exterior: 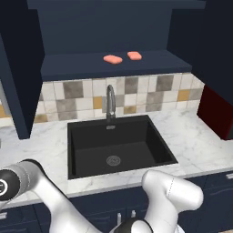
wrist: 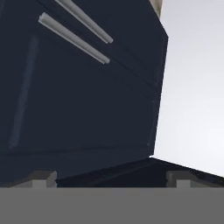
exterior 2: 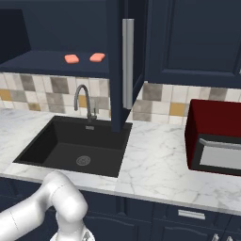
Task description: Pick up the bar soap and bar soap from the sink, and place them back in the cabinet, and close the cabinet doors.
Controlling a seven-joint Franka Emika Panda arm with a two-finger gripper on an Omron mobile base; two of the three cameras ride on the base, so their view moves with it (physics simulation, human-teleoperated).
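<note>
Low navy cabinet fronts [wrist: 87, 109] with short silver handles [wrist: 73, 38] face the gripper [wrist: 111, 177]; jaws wide apart, holding nothing | two salmon-pink bar soaps [exterior: 112, 59] [exterior: 134, 55] sit on the navy cabinet shelf [exterior: 82, 63], 12 o'clock above the black sink [exterior: 116, 145] | cabinet doors [exterior 2: 117, 66] open; next: raise hand, push each near its long silver bar handle [exterior 2: 127, 63].

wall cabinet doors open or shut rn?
Open. Both cabinet doors stand swung out, exposing the shelf with two bar soaps on it, above the sink.

Two salmon-pink bar soaps [exterior: 113, 59] [exterior: 134, 55], navy cabinet shelf [exterior: 82, 66], matte black sink [exterior: 91, 157], white-grey marbled counter [exterior 2: 155, 160], dark red microwave [exterior 2: 214, 136].
</note>
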